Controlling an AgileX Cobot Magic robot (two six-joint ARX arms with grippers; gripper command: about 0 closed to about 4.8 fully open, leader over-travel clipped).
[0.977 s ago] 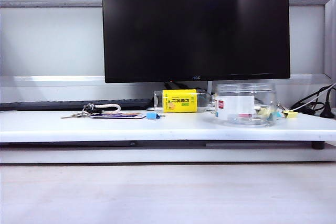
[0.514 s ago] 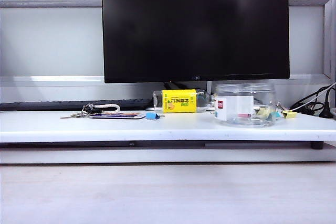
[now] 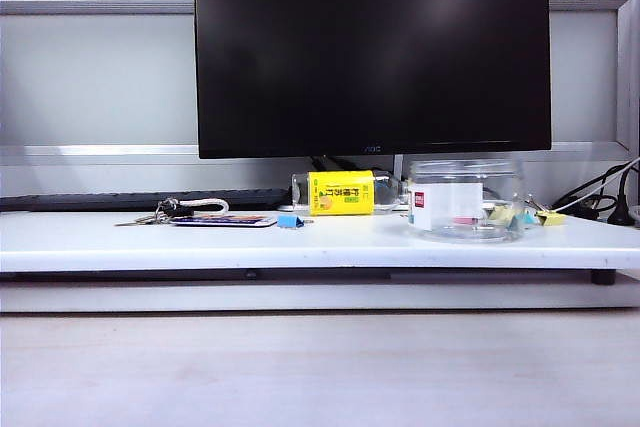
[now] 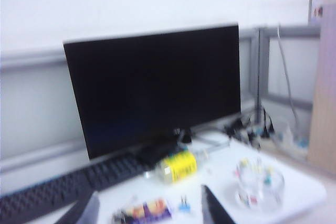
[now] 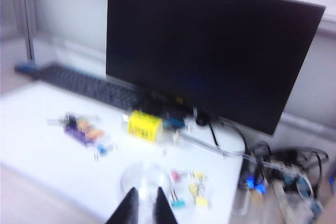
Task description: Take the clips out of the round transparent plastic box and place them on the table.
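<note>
While the left gripper (image 4: 149, 209) hangs high over the table (image 3: 200, 242) with fingers spread, the round transparent plastic box (image 3: 467, 199) stands at the right, yellow clips (image 5: 197, 190) beside it, right gripper (image 5: 143, 208) above, nearly pinched, empty

On the worktop (image 3: 120, 237): keys (image 3: 165, 213) toward the left edge, bottle (image 3: 340, 193) lying mid-back before the monitor (image 3: 372, 47), round transparent plastic box (image 3: 467, 199) toward the right edge, clips (image 3: 545, 216) just right of it, both tools off the worktop.
</note>
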